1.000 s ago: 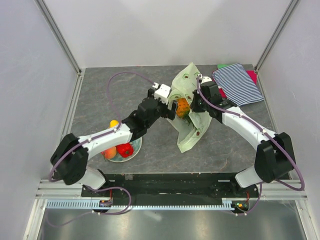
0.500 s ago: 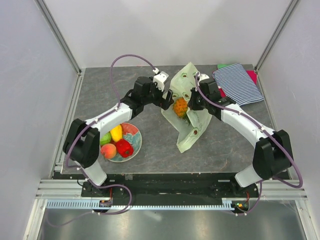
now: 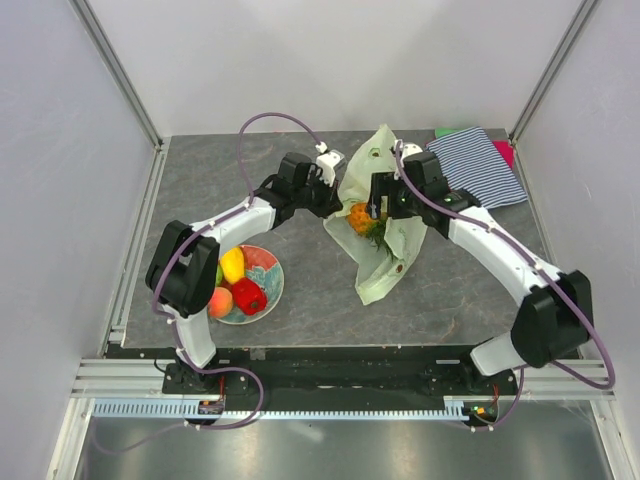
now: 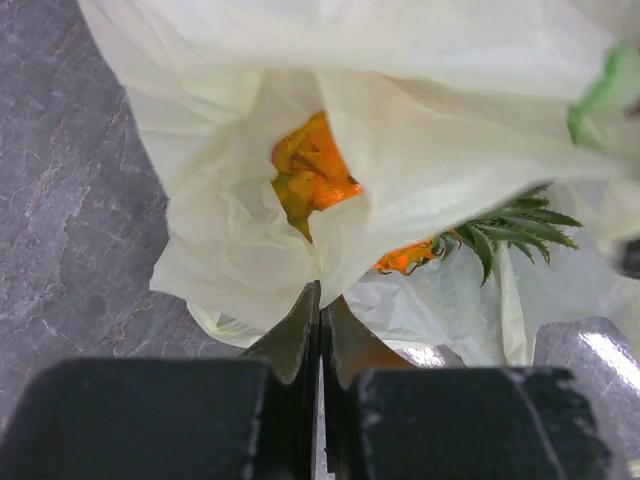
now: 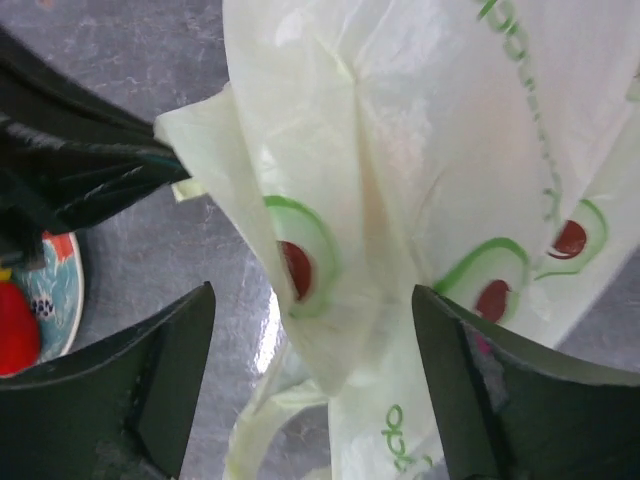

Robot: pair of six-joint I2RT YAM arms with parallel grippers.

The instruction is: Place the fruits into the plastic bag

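Observation:
The pale green plastic bag (image 3: 388, 240) lies crumpled at mid-table, printed with green and dark red marks (image 5: 300, 265). The orange pineapple (image 3: 361, 216) rests in its mouth; the left wrist view shows its orange body (image 4: 312, 172) and green leaves (image 4: 505, 235) behind a fold. My left gripper (image 3: 335, 204) is shut on the bag's left edge (image 4: 300, 260). At the bag's right side my right gripper (image 3: 379, 208) is open, a hanging fold (image 5: 400, 200) between its fingers (image 5: 170, 370). A lemon (image 3: 232, 265), green apple (image 3: 217, 274), peach (image 3: 219, 301) and red pepper-like piece (image 3: 249, 296) sit on the plate (image 3: 270, 272).
A striped blue-white cloth (image 3: 478, 168) lies at the back right over something pink (image 3: 505, 152). The plate stands near the left arm's base, and its rim (image 5: 55, 290) shows at the left of the right wrist view. Grey walls enclose the table.
My left gripper went from open to shut on the bag's left edge. My right gripper, which was shut on the bag, opened and let it go. The left arm swung toward the back.

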